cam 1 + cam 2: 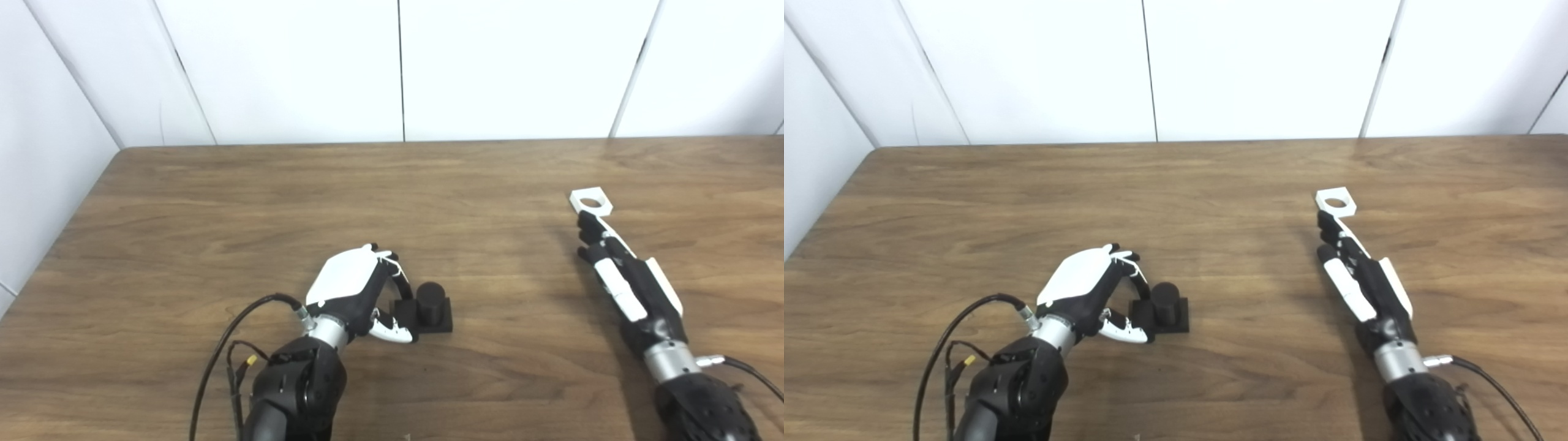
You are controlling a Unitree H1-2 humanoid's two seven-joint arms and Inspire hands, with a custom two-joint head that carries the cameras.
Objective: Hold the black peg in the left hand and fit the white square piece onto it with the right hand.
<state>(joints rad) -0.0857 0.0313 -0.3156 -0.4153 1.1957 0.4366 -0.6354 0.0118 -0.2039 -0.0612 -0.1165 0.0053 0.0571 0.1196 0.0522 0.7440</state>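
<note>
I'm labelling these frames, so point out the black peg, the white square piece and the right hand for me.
black peg [430,300], left eye view, on the side of its upright cylinder.
white square piece [603,203], left eye view, on the flat rim beside its round hole.
right hand [1363,278], right eye view, on the back of the hand.

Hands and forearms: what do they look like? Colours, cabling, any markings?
Left hand: white back plate, black fingers, white thumb cover. Right hand: black with white finger covers. Both have a silver wrist collar on a black textured forearm. Black cables loop from each wrist; the left has a small yellow connector. No markings legible.
</note>
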